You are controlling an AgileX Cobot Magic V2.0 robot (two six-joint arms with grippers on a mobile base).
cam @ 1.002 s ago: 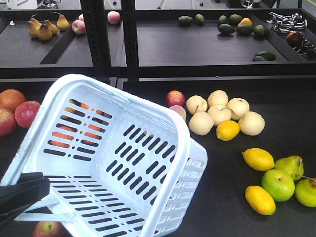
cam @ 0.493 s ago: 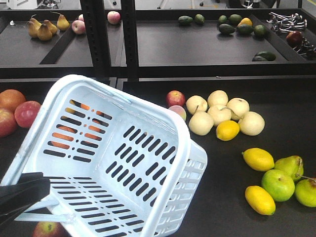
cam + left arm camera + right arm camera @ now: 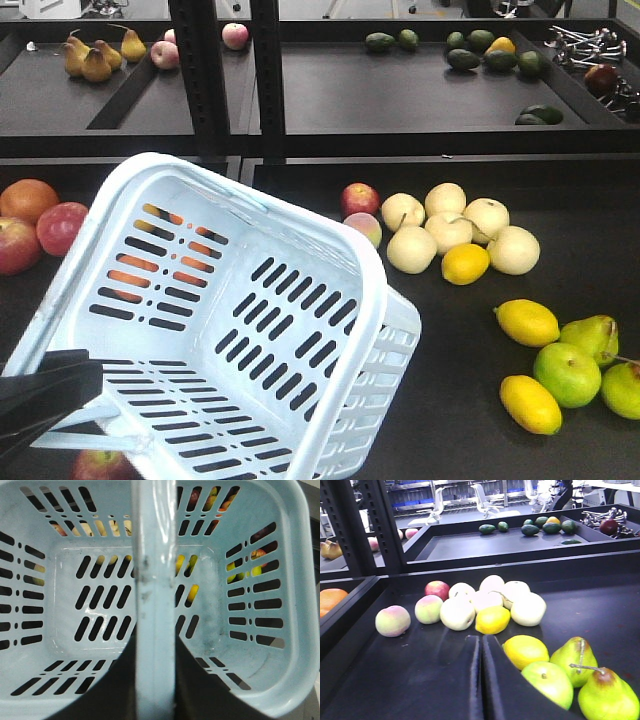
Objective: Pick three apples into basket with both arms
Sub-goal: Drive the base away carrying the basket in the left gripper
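The pale blue-white basket (image 3: 372, 262) hangs tilted over the left of the dark shelf, its inside holding nothing. My left gripper (image 3: 48, 396) is shut on its loop handle (image 3: 155, 580) at the lower left; the handle runs straight up between the jaws in the left wrist view. Two red apples (image 3: 60, 227) lie at the far left beside an orange (image 3: 27, 198). Another apple (image 3: 98, 465) shows under the basket's near edge. A further red apple (image 3: 360, 198) (image 3: 436, 589) sits by the pale fruits. My right gripper (image 3: 480, 638) is shut with nothing in it, low over the shelf beside a lemon (image 3: 525, 650).
Pale round fruits (image 3: 448, 230), lemons (image 3: 527, 322), a green apple (image 3: 567, 374) and green pears (image 3: 590, 337) lie right of the basket. Two peach-like fruits (image 3: 393, 620) lie left of the right gripper. Black uprights (image 3: 265, 80) front an upper shelf with avocados (image 3: 465, 58) and pears (image 3: 95, 62).
The front view has slid a few pixels, so the fruits sit slightly further right. The basket stays tilted in my left gripper, much as before.
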